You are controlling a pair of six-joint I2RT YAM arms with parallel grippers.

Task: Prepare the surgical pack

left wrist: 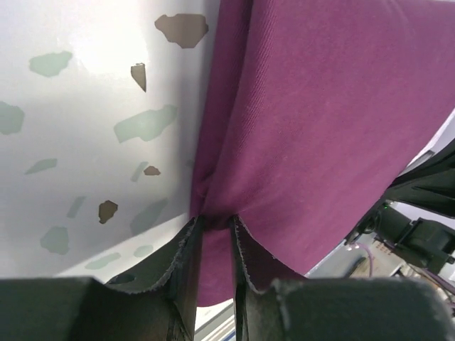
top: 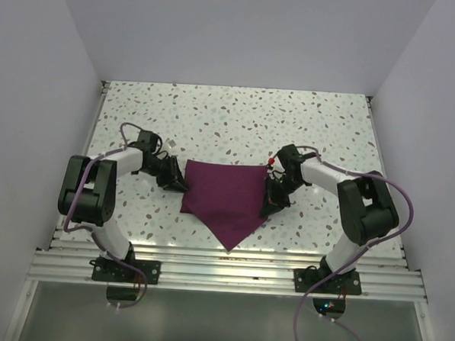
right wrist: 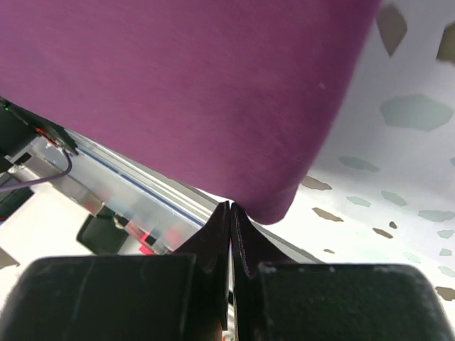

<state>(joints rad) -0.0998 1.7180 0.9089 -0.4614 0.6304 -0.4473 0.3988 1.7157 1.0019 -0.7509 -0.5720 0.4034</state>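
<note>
A white table (top: 306, 121) speckled with grey and brown flecks, with a metal rail (top: 230, 271) along its near edge. A purple cloth (top: 226, 197) sits mid-table, straight edge far, one corner pointing near. Whether it lies flat is unclear.

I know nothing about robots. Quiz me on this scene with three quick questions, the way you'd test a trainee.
1. True or false: a metal tray sits on the large maroon-purple cloth.
2. What is pinched in the left arm's jaws? A) a cable B) the cloth C) nothing
3. Fill in: the cloth's pointed corner faces the ___ edge of the speckled white table.

Key:
1. False; no tray shows.
2. B; the fabric bunches between them.
3. Near, the side where the arms' bases stand.
</note>
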